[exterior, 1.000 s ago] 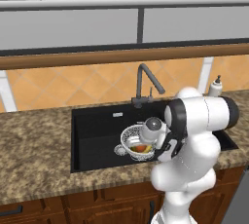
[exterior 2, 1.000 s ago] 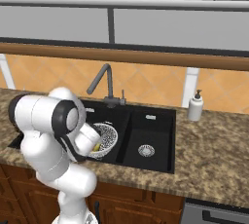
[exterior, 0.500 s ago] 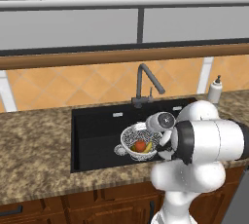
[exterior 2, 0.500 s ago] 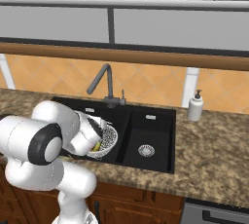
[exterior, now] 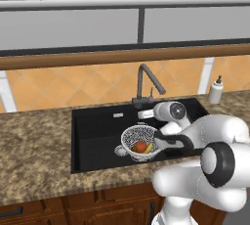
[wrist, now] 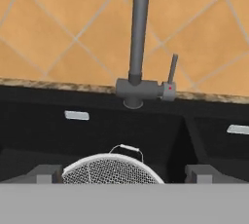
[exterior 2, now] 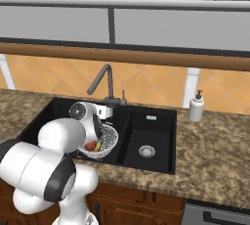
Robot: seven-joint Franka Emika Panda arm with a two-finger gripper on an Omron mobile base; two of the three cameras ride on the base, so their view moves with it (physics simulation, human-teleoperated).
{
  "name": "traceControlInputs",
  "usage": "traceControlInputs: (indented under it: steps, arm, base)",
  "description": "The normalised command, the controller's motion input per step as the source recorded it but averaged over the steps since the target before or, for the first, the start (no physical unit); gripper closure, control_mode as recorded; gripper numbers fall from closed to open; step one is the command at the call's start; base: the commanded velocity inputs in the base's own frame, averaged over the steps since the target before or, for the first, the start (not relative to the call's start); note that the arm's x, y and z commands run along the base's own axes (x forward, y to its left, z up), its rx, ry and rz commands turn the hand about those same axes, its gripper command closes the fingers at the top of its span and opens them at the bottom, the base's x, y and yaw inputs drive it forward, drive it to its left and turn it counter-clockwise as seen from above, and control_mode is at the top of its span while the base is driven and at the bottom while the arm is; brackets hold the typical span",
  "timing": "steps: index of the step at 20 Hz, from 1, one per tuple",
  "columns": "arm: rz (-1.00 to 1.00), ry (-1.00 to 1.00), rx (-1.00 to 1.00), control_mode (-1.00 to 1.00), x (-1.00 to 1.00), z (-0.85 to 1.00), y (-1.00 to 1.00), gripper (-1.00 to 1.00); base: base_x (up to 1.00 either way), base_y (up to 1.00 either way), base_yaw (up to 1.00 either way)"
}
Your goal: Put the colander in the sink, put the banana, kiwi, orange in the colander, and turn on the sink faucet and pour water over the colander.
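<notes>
The colander (exterior: 139, 142) sits in the large basin of the sink (exterior: 97, 131), holding the orange (exterior: 140, 146) and the banana (exterior: 149, 147); the kiwi cannot be made out. The claw (wrist: 124, 174) hangs spread and empty above the colander. The sink faucet (wrist: 138, 38) stands ahead, its lever beside the base. Risk: a misaligned approach strikes the spout instead of the lever.

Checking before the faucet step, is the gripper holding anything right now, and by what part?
Nothing is held. The gripper is open, its fingertips wide apart above the colander in the sink, facing the faucet.
</notes>
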Motion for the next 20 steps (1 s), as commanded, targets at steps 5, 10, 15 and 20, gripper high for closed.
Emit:
traceControlInputs:
  steps: [5,10,15,20]
  arm:
    - [0.02,-0.16,0.01,-1.0,0.0,0.0,-0.42,-1.0]
    - [0.04,-0.17,0.0,-1.0,0.01,-0.03,-0.37,-1.0]
    - [0.05,-0.21,0.05,-1.0,0.2,0.0,-0.29,-1.0]
    - [0.01,-0.17,0.09,-1.0,0.38,0.0,-0.24,-1.0]
  base:
    - [0.0,0.0,0.0]
    - [0.0,0.0,0.0]
    - [0.0,0.0,0.0]
    - [0.0,0.0,0.0]
